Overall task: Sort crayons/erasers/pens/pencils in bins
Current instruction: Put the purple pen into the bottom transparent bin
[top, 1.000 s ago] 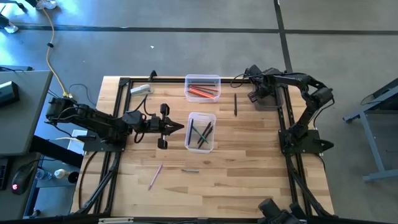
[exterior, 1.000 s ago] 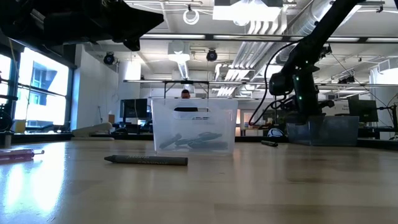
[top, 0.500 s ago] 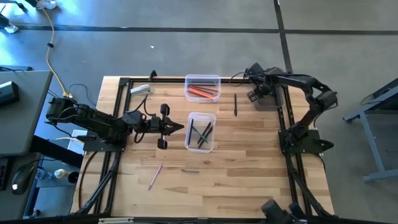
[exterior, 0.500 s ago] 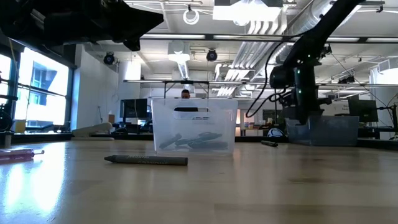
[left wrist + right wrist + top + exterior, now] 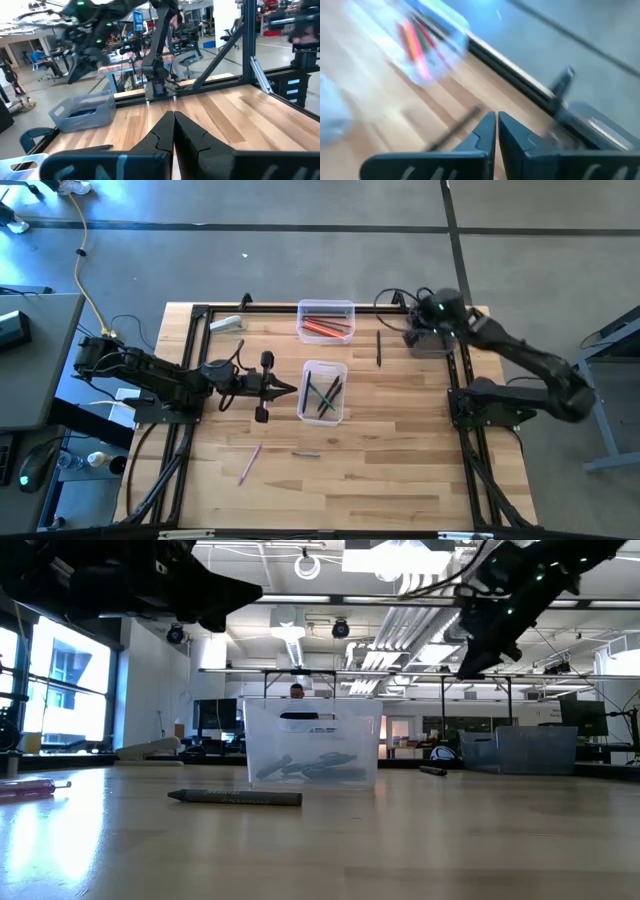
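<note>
Clear tub (image 5: 325, 319) at top centre holds our red and orange crayons, middle one (image 5: 322, 392) dark pens, grey bin (image 5: 432, 340) top right, both grippers (image 5: 290, 388) (image 5: 415, 332) clenched empty.

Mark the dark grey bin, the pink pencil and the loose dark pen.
dark grey bin (image 5: 432, 342), high view, its floor.
pink pencil (image 5: 249, 464), high view, mid-shaft.
dark pen (image 5: 379, 348), high view, mid-shaft.

Three bins are sitting upright on the table. A clear bin (image 5: 326, 320) at twelve o'clock is holding red and orange crayons. A second clear bin (image 5: 323, 391) at the centre is holding dark pens or pencils. The smoky grey bin (image 5: 432, 340) is lying at two o'clock by the edge; its contents cannot be told.
</note>
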